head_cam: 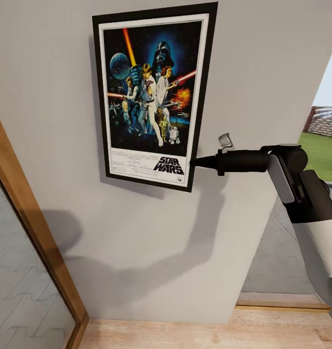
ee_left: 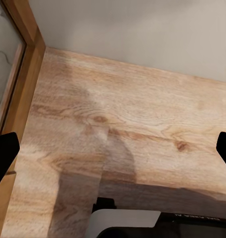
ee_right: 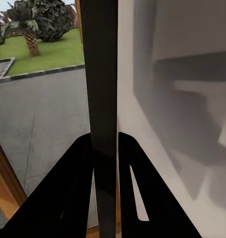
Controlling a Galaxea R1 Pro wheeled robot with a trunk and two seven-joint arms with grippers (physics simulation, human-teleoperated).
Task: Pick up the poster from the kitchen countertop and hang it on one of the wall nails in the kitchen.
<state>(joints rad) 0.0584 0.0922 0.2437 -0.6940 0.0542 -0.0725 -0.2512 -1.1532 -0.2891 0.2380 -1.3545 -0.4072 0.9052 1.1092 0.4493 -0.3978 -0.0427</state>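
One poster (head_cam: 154, 94) is counted, held out in front of the grey wall (head_cam: 253, 53) and slightly tilted, its black frame and white inner border plainly seen, with "STAR WARS" lettered near the bottom. Its lower right edge is pinched by the right claw (head_cam: 199, 162), which is reached in from the right on one black arm (head_cam: 282, 167). In the right wrist view the frame's dark edge (ee_right: 100, 74) is seen end-on, squeezed between two black fingers (ee_right: 68, 198) pressed together on it, one on either side. One small pale fitting (head_cam: 225, 140) is seen just beside the poster's right edge (whether it is a nail cannot be told). To the poster's left, bare wall is left open as far as one wooden door frame (head_cam: 35, 223); to the right, the wall is ended at an opening onto grass (head_cam: 326, 155). Below, a strip of wooden floor (ee_left: 133, 129) is seen. In the left wrist view the left claw (ee_left: 113, 148) is spread wide, its two fingertips at opposite edges, nothing held between them.
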